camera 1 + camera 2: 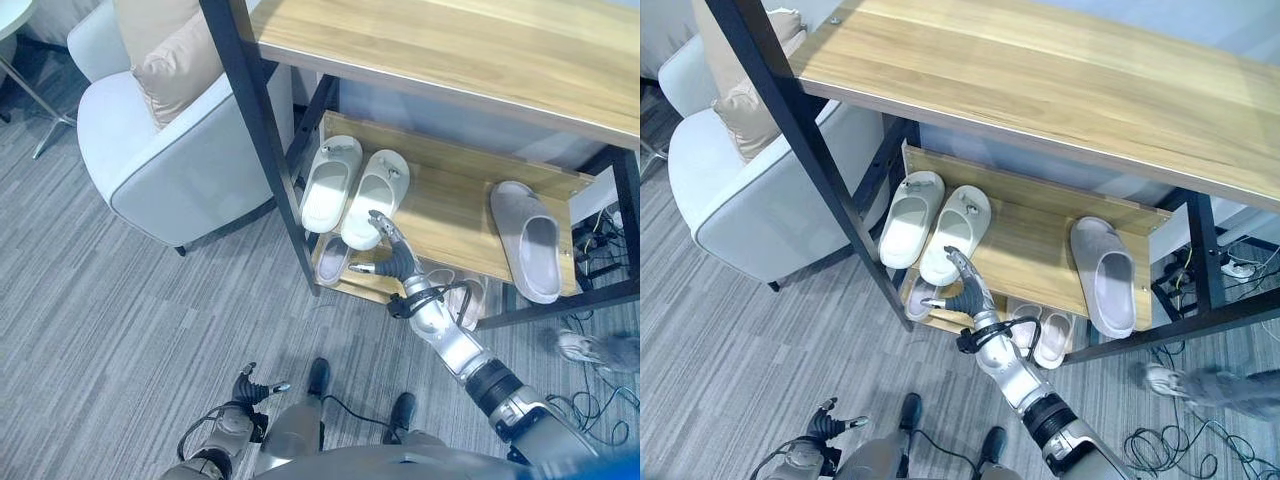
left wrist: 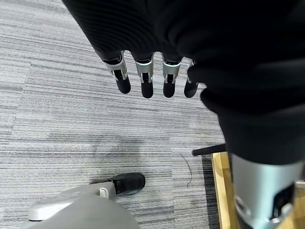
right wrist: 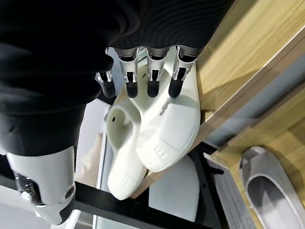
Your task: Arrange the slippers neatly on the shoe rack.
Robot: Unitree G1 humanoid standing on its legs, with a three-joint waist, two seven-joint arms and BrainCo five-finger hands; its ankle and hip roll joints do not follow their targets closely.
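- On the middle shelf (image 1: 450, 215) of the shoe rack (image 1: 262, 150), a pair of white slippers (image 1: 350, 190) lies side by side at the left end, toes pointing toward the back of the rack, the two touching along their inner edges.
- My right robot hand (image 1: 392, 255) reaches to the heel of the right-hand white slipper (image 1: 372, 208); my fingers (image 3: 151, 83) are straight and released, their dark tips resting at that slipper's heel end, curled round nothing.
- From my right wrist, the two white slippers show past my fingertips, the nearer one just beyond them and the other white slipper (image 3: 121, 157) pressed against its side.
- At the right end of the same shelf, well apart from the white pair, a single grey slipper (image 1: 528, 240) lies alone, slightly angled, its heel reaching the front edge of the shelf.
- On the lowest shelf (image 1: 365, 285), partly hidden under the middle one, more pale slippers (image 1: 1045, 335) sit; I cannot tell how many.
- My left robot hand (image 1: 255, 388) hangs low beside me over the grey carpet (image 1: 120, 320), fingers (image 2: 145, 78) relaxed and released, empty.
- Beside the rack on the left stands a white armchair (image 1: 160, 150) with a beige cushion (image 1: 180, 65).
- Near the rack's right foot, a person's shoe (image 1: 585, 348) shows on the carpet.
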